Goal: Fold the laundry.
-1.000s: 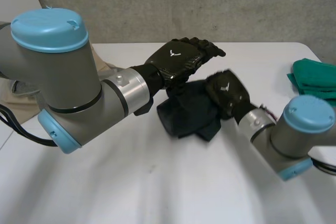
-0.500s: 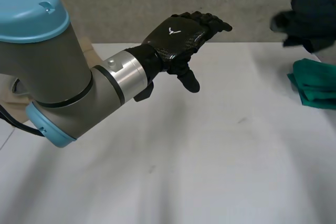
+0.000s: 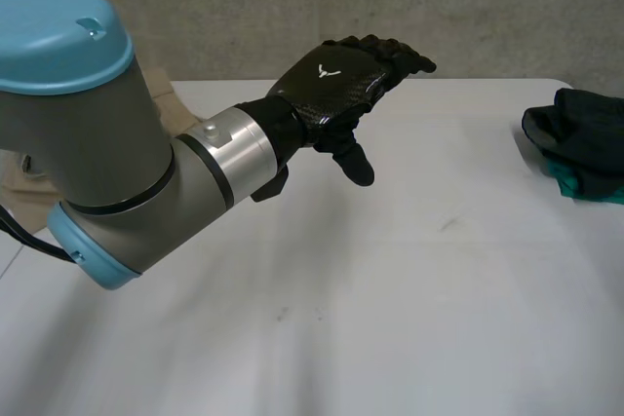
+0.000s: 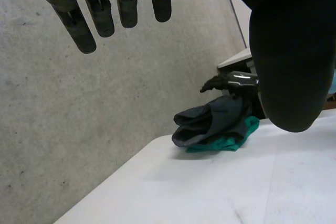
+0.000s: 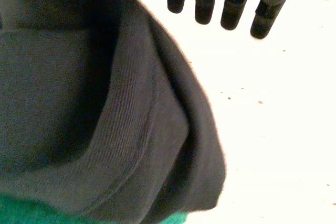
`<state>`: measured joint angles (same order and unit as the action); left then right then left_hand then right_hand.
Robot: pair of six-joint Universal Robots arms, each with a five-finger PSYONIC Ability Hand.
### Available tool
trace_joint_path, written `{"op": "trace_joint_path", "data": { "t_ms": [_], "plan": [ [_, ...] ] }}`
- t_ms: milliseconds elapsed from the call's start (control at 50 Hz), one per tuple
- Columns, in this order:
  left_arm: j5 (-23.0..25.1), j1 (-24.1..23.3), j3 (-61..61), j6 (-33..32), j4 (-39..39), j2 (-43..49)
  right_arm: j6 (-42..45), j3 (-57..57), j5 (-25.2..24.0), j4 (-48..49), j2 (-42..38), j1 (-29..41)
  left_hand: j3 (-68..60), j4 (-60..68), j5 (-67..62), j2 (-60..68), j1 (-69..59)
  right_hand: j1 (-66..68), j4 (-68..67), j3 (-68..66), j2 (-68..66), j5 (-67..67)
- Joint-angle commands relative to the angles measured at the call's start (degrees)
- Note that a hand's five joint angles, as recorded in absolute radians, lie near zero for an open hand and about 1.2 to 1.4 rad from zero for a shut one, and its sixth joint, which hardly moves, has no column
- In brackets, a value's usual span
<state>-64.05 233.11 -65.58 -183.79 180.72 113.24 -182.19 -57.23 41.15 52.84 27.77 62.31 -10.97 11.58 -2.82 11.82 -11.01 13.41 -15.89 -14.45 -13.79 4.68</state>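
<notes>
A folded dark grey cloth (image 3: 580, 129) lies on top of a folded green cloth (image 3: 575, 182) at the table's far right edge. My left hand (image 3: 331, 94) hovers open above the middle of the table, fingers straight and holding nothing. In the left wrist view its fingers (image 4: 105, 3) point toward the dark cloth (image 4: 210, 121) and the green cloth (image 4: 231, 141), with my right hand (image 4: 231, 81) just behind that pile. In the right wrist view the dark cloth (image 5: 79, 103) lies beside the palm, clear of the straight fingers (image 5: 231, 3). A strip of green cloth (image 5: 31, 213) shows under it.
The white table (image 3: 390, 319) stretches bare between my left hand and the pile. A beige cloth (image 3: 24, 177) lies at the far left behind the left arm. A grey wall (image 3: 292, 7) stands behind the table.
My right hand carried the dark cloth from the middle of the table to the right, laid it on the green cloth and opened. The left hand has barely moved.
</notes>
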Motion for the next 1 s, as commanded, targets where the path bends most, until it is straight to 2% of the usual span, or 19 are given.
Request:
{"op": "trace_joint_path", "data": {
  "t_ms": [20,140,200,240,260,320,340,380,460,480,520,540,560,620,640,680,780,860,1000],
  "plan": [
    [0.07,-0.72,0.01,0.01,0.07,-1.0,1.22,-6.31,4.2,-12.4,11.86,-1.04,-1.94,1.33,-0.08,1.08,-1.9,-3.41,5.89,4.45,3.79,-4.68],
    [0.15,-1.42,0.01,0.01,0.07,-1.61,13.42,-6.14,7.0,-29.62,19.33,-6.93,-2.11,1.5,-0.25,1.25,-2.06,-3.41,5.89,4.45,3.79,-4.68],
    [0.24,-2.13,-0.16,-0.08,0.07,-2.4,22.38,-5.09,12.7,-36.22,23.63,-8.87,-2.11,1.5,-0.25,1.25,-2.06,-3.41,5.89,4.45,3.79,-4.68],
    [0.24,-2.22,-0.16,-0.08,0.07,-2.67,26.43,-4.56,16.13,-37.89,25.13,-8.87,-2.11,1.5,-0.25,1.25,-2.06,-3.41,5.89,4.45,3.79,-4.68],
    [0.24,-2.22,-0.08,0.01,0.15,-2.76,30.19,-3.95,20.33,-38.42,27.23,-8.96,-2.11,1.5,-0.25,1.25,-2.06,-3.41,5.89,4.45,3.79,-4.68],
    [0.24,-2.22,0.01,0.01,0.51,-3.55,34.61,-3.94,25.01,-38.08,29.97,-8.17,-1.94,1.33,-0.08,1.08,-1.9,-3.41,5.89,4.45,3.79,-4.68],
    [0.24,-2.22,0.01,0.01,0.68,-3.99,36.36,-4.11,27.55,-37.12,31.37,-5.82,-1.94,1.33,-0.08,1.08,-1.9,-3.41,5.89,4.45,3.79,-4.68],
    [-0.02,-1.95,0.01,0.1,1.56,-5.39,36.47,-4.9,28.36,-34.23,32.95,0.58,-1.94,1.33,-0.08,1.08,-1.9,-3.41,5.89,4.45,3.79,-4.68],
    [-1.42,-1.43,0.01,0.01,2.26,-7.06,36.29,-11.64,26.97,-27.11,37.42,9.03,-1.94,1.33,-0.08,1.08,-1.9,-3.41,5.89,4.45,3.79,-4.68],
    [-3.34,-0.82,-0.07,0.01,2.35,-7.76,36.12,-13.59,26.09,-25.61,39.1,10.54,-1.94,1.33,-0.08,1.08,-1.9,-3.41,5.89,4.45,3.79,-4.68],
    [-6.25,0.67,-0.08,-0.43,2.53,-8.38,35.94,-18.41,23.29,-22.62,42.26,13.26,-1.94,1.33,-0.08,1.08,-1.9,-3.41,5.89,4.45,3.79,-4.68],
    [-7.92,1.9,-0.16,-0.69,2.7,-8.65,35.94,-22.53,20.14,-20.69,44.45,15.63,-1.94,1.33,-0.08,1.08,-1.9,-3.41,5.89,4.45,3.79,-4.68],
    [-10.54,4.61,-0.34,-1.39,2.97,-9.0,35.94,-24.83,18.19,-19.8,45.35,17.04,-1.94,1.33,-0.08,1.08,-1.9,-3.41,5.89,4.45,3.79,-4.68],
    [-13.81,10.24,-1.48,-4.02,3.32,-8.91,36.81,-34.21,11.35,-17.26,48.07,22.92,-1.27,0.66,0.59,0.41,-1.23,-3.41,5.89,4.45,3.79,-4.68],
    [-15.04,14.27,-2.44,-7.17,3.58,-8.56,36.82,-35.92,10.19,-17.07,48.52,23.9,-0.27,-0.34,1.59,-0.59,-0.22,-3.41,5.89,4.45,3.79,-4.68],
    [-15.23,18.24,-3.41,-11.13,3.85,-8.12,36.99,-39.78,8.68,-16.89,49.92,25.66,-0.09,-0.52,1.77,-0.77,-0.05,-3.41,5.89,4.45,3.79,-4.68],
    [-14.96,27.73,-4.3,-27.19,5.86,2.74,38.13,-47.97,10.34,-18.03,50.19,29.36,0.08,-0.69,1.94,-0.94,0.12,-3.41,5.89,4.45,3.79,-4.68],
    [-14.44,31.69,-2.81,-35.99,7.27,11.88,38.92,-50.87,12.54,-18.47,49.58,30.94,0.25,-0.86,2.11,-1.11,0.29,-3.41,5.89,4.45,3.79,-4.68],
    [-9.52,36.19,1.5,-41.03,8.24,21.85,40.07,-53.42,14.13,-20.58,48.52,30.5,-2.6,1.99,-0.74,1.74,-2.56,-3.41,5.89,4.45,3.79,-4.68]
  ]
}}
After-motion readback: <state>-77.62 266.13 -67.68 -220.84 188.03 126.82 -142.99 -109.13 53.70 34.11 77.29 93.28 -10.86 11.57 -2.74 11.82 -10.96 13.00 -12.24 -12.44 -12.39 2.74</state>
